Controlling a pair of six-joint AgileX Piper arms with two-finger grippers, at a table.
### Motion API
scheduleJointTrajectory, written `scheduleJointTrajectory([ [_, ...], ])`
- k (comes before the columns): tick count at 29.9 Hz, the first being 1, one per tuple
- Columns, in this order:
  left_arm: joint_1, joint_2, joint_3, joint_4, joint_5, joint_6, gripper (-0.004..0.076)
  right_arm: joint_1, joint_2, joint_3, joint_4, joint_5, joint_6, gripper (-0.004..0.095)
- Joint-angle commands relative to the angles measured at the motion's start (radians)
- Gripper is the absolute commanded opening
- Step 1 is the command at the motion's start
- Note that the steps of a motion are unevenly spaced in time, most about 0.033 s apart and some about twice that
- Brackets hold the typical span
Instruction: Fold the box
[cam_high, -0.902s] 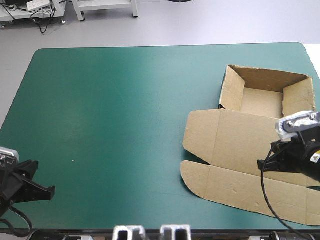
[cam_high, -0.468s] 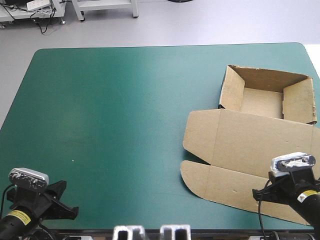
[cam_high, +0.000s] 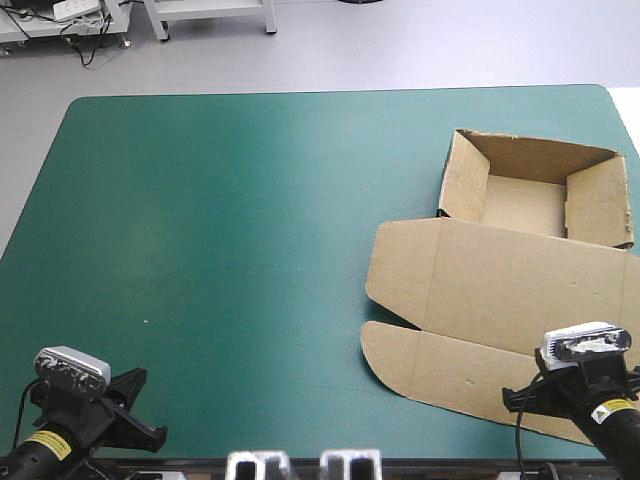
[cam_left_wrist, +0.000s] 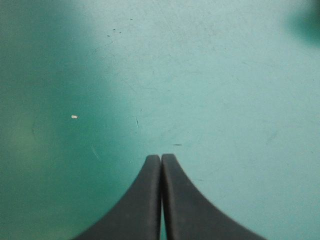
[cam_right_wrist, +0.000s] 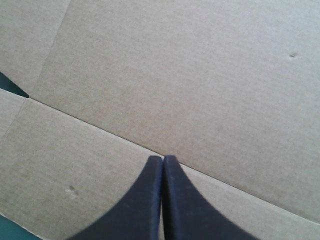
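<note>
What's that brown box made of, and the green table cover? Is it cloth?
The box looks like plain corrugated cardboard: matte brown, unprinted, with faint ribbing and pressed crease lines. The teal-green cover seems a smooth mat, perhaps rubber or vinyl rather than cloth: it lies flat, with a soft sheen and fine scuff marks.

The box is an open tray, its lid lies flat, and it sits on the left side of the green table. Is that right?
Almost. The box is an open tray with its lid flat, but it sits on the right side of the teal-green table, not the left. The high view shows this.
</note>
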Motion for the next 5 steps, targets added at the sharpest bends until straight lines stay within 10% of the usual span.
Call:
scheduleJointTrajectory([
  [1,-0.001,0.013,-0.022,-0.022,-0.069,0.005,-0.001,0.001,0.009,-0.025,0.013,-0.063,0.0,-0.0019],
  [5,-0.001,0.013,-0.022,-0.022,-0.065,0.005,-0.001,0.001,0.009,-0.025,0.013,-0.063,0.0,-0.0019],
])
